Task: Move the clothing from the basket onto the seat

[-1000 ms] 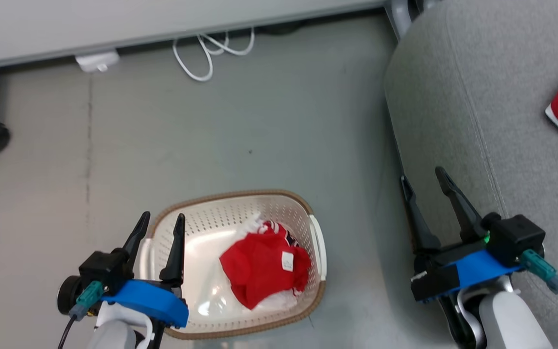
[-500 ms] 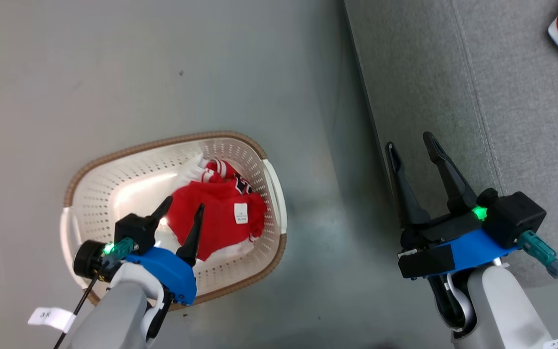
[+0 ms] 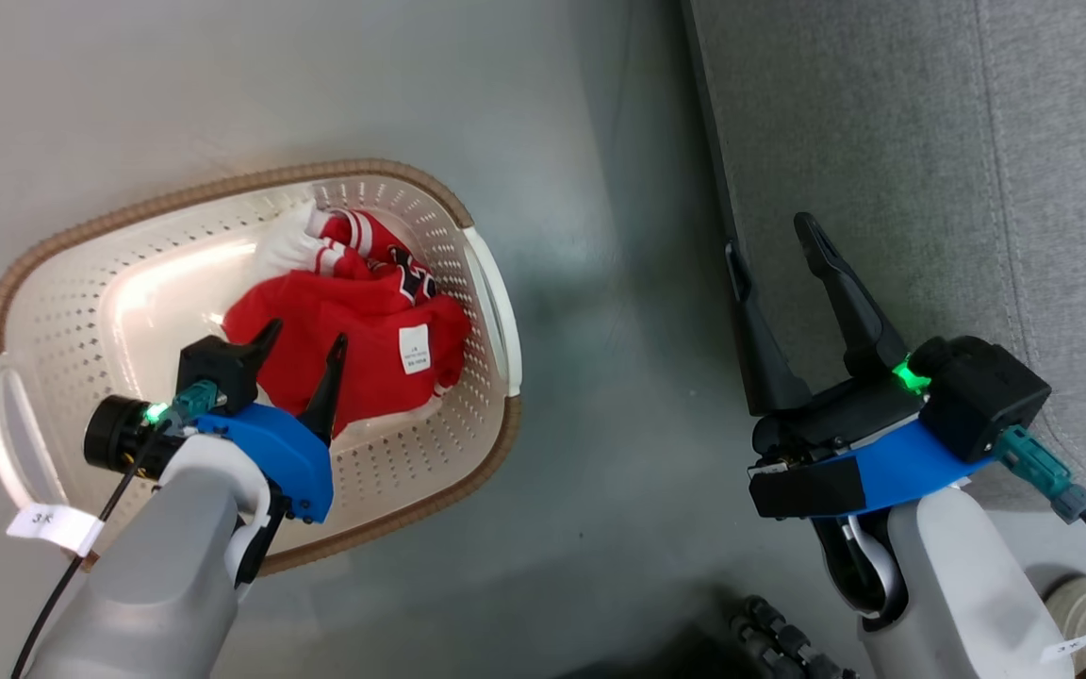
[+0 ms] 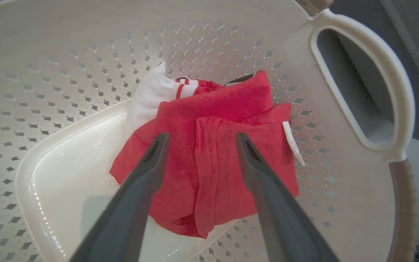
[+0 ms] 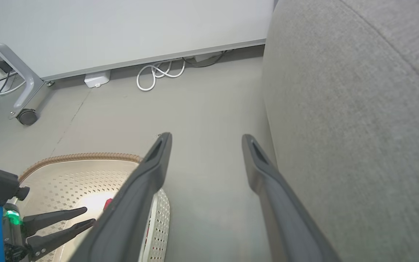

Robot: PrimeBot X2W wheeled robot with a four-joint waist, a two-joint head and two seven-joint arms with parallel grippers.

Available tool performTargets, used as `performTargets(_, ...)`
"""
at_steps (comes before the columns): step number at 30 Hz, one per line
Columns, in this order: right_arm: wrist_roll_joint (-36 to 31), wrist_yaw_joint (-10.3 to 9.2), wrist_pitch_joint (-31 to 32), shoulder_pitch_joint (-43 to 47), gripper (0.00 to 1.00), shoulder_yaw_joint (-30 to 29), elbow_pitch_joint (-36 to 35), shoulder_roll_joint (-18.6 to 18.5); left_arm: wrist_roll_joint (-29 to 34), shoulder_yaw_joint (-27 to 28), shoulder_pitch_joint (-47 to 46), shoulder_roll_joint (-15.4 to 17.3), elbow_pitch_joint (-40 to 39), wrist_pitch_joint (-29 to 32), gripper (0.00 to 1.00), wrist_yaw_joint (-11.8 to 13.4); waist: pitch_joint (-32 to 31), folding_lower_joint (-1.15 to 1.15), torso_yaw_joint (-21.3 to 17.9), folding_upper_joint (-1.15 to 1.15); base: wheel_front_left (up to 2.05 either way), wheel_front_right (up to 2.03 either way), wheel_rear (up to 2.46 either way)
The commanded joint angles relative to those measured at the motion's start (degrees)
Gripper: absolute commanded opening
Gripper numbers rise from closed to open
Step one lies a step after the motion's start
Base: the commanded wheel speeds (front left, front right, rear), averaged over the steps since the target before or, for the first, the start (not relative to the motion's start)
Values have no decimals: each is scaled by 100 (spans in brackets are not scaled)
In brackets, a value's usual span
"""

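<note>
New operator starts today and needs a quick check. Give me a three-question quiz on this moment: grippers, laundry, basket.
1. True or false: the left gripper is shut on the clothing.
2. Fill in: the clothing lies in the ____.
3. The open right gripper is nearest: A) a shelf, B) the seat, C) a door.

Key: 1 false, it is open over the clothing; 2 basket; 3 B.
</note>
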Motion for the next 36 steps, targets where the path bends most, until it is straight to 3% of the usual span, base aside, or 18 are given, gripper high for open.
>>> performTargets(1,13,3,-42,-128,100,45,-42,8,-133,-122,-188,68,39,33,100,-11,251,-1,-91,0,0,0,0)
performTargets(12,139,3,-79,-261,100,296,-128,8,-628,-895,-671,364,109,175,100,-11,671,-1,-212,0,0,0,0)
performTargets(26,135,3,-81,-310,100,331,-243,8,-1609,-2194,-959,799,-708,297,100,-11,873,-1,-248,0,0,0,0)
performTargets(33,110,3,-81,-297,100,318,-309,8,-2041,-2671,-1147,846,-648,356,100,-11,944,-1,-251,0,0,0,0)
performTargets(34,100,3,-81,-288,100,308,-315,8,-2084,-2724,-1176,836,-608,354,93,-11,951,-1,-250,0,0,0,0)
performTargets(36,84,3,-81,-274,100,291,-321,8,-2152,-2820,-1232,798,-541,323,55,-11,958,-1,-246,0,0,0,0)
